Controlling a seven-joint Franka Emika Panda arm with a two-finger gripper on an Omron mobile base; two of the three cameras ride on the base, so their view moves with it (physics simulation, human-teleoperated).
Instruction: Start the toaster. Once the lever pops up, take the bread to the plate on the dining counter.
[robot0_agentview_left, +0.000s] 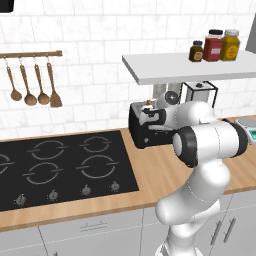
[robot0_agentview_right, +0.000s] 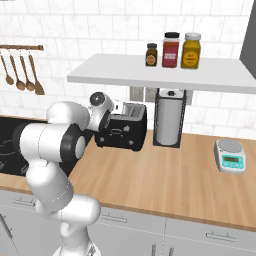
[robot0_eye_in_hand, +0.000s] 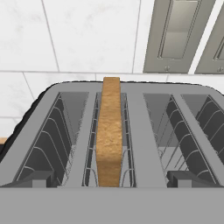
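Bread (robot0_eye_in_hand: 109, 131) tan, upright in toaster (robot0_eye_in_hand: 144, 100) second slot from left; end effector spread wide, empty.

The white arm (robot0_agentview_left: 200, 165) rises from the base, elbow bent near, forearm reaching far toward the wall. Its gripper (robot0_agentview_left: 151, 116), hand level, has its jaws spread wide, holding nothing.

Every view is evenly and brightly lit, without glare. No shadow is cast under the shelf (robot0_agentview_right: 160, 75). Edges are rendered sharp
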